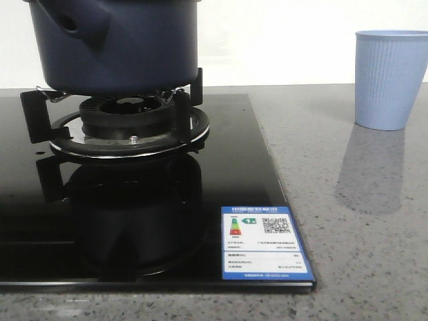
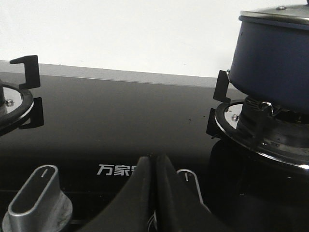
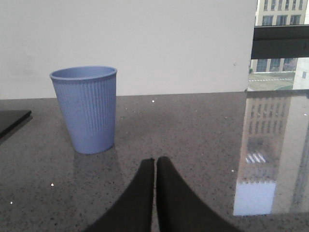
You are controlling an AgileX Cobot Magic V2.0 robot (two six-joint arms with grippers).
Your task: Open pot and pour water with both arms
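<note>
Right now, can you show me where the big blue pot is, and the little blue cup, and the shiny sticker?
pot point(image 1: 134, 47), front view, on its dark blue side wall.
cup point(image 3: 89, 113), right wrist view, on its ribbed side.
sticker point(image 1: 264, 242), front view, middle of the blue-and-white label on the stove glass.

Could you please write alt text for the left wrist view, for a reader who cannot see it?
The closed left gripper hangs over a glossy black cooktop, empty. The dark blue pot, lid on, sits on a burner; silver knobs lie near the fingers.

pot point(image 1: 120, 47) on burner point(image 1: 130, 124) | cup point(image 1: 390, 79) right, on counter point(image 1: 361, 221)
</note>
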